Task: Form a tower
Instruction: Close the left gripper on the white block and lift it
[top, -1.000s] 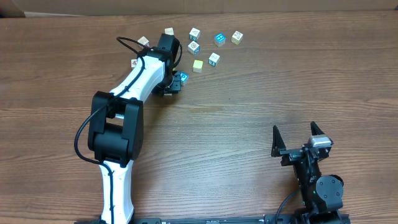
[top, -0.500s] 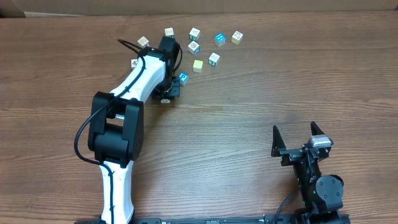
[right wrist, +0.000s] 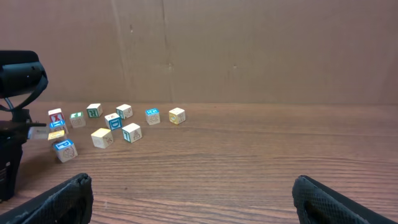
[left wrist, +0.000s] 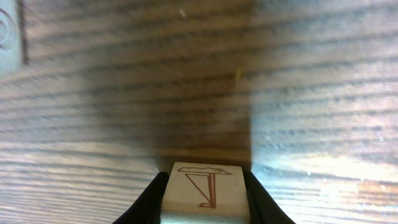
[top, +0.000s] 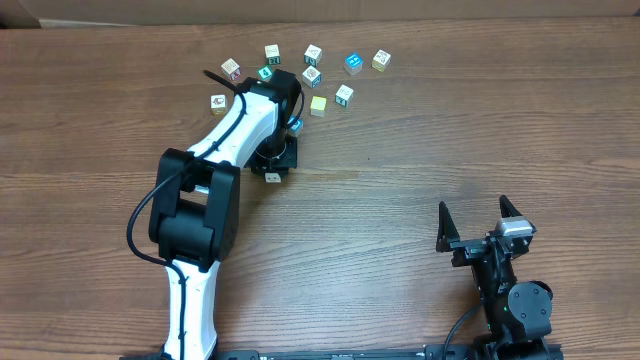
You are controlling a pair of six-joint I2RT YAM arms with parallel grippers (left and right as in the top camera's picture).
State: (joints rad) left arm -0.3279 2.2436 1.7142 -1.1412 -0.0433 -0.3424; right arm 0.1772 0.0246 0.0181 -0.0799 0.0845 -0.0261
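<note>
The left jaws were shut on a small wooden picture cube [left wrist: 205, 190], with one black finger pressed to each side. Its pale top face carried a thin brown line drawing shaped like a sail. The overhead view placed that cube [top: 272, 176] at the tip of the left arm [top: 235, 125], on the robot's side of the scattered cubes. It was a single cube and the others lay singly on the desk [top: 420, 130], so the tower was not yet begun. Whether the held cube rested on the desk or hung just above it could not be told. The loose cubes were square-edged, white or tan with coloured marks, among them a blue-faced cube [top: 352, 63] and a plain yellow cube [top: 318, 103]. The desk showed brown wood grain, blurred in the left wrist view, where the frame edge cut off a pale corner of another cube [left wrist: 9, 37]. The right jaws stood wide open and empty on the right arm [top: 505, 290], well apart from the cubes. The marks on distant cubes were too small to read.
</note>
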